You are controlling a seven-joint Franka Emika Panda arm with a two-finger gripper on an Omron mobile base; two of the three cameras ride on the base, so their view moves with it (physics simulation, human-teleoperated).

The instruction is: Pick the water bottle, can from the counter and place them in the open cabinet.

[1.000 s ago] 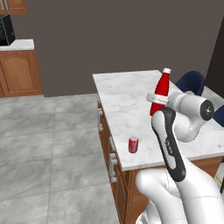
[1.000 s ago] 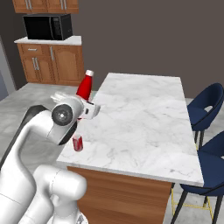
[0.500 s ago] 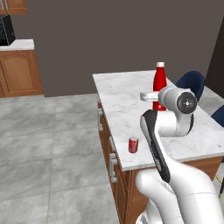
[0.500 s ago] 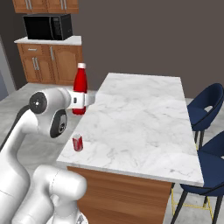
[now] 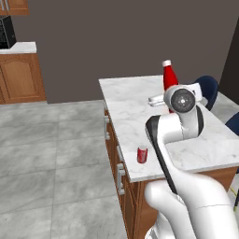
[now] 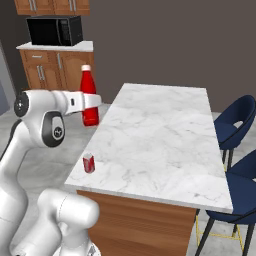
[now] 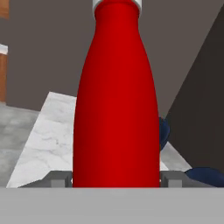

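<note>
Tool (image 7: pixel 116 177) clamped low on the tall glossy red water bottle (image 7: pixel 117 100), best kept upright, carried smoothly clear of the white marble tabletop (image 6: pixel 160 135) toward the cabinet.

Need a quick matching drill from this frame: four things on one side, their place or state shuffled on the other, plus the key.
Things:
1. water bottle
2. can
3. microwave
4. blue chairs

Place or state:
A. on the far wooden cabinet's white top
B. standing near the counter corner closest to the robot
C. upright in the gripper, off the marble
D. along the counter's right side in the right base view

Pairs: 1-C, 2-B, 3-A, 4-D
</note>
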